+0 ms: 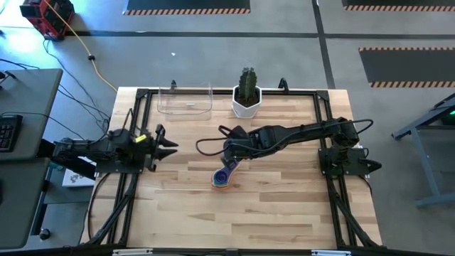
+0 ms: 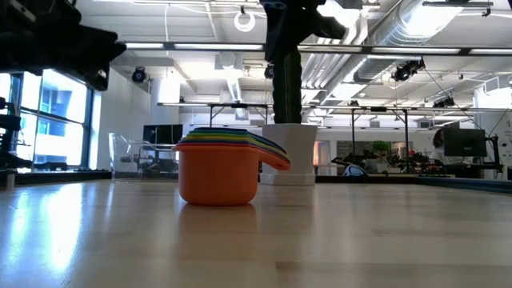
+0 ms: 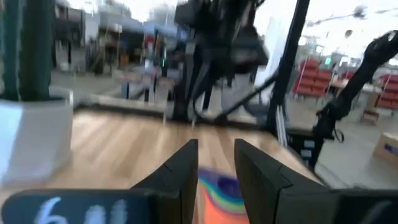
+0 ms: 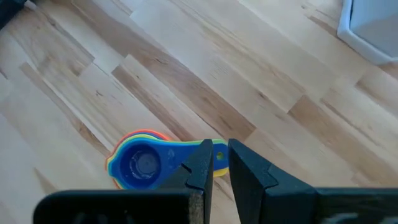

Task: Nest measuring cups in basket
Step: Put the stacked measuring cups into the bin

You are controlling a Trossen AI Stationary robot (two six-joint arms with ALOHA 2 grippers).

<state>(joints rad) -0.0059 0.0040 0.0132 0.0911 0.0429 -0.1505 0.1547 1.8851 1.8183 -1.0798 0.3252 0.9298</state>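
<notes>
- Right end effector [image 1: 229, 163]: positioned over the middle of the surface [image 1: 284, 213], directly above the handles of the stacked measuring cups [image 1: 222, 178]. In the right wrist view its fingers are nearly together with a narrow gap, the yellow handle [image 4: 219, 152] showing just beyond the tips; it does not grasp that handle.
- Left end effector [image 1: 169, 145]: moving near the left edge of the surface, fingers slightly parted, grasping nothing.
- Measuring cups: already nested in one stack, standing upright on the surface near its centre, toward the front edge. Orange cup outermost, blue innermost on top.
- Handling judgement: thin plastic, light, stiff, smooth-walled; likely to slide or tip if nudged. The fanned handles offer the best hold; pinching several together should lift the whole stack as one.
- Basket [image 1: 185, 99]: clear bin at the far edge, left of the potted cactus [image 1: 247, 92], well apart from the stack.
- Count: one stack of cups, individual number not resolvable; one basket; one potted cactus; two arms.
</notes>
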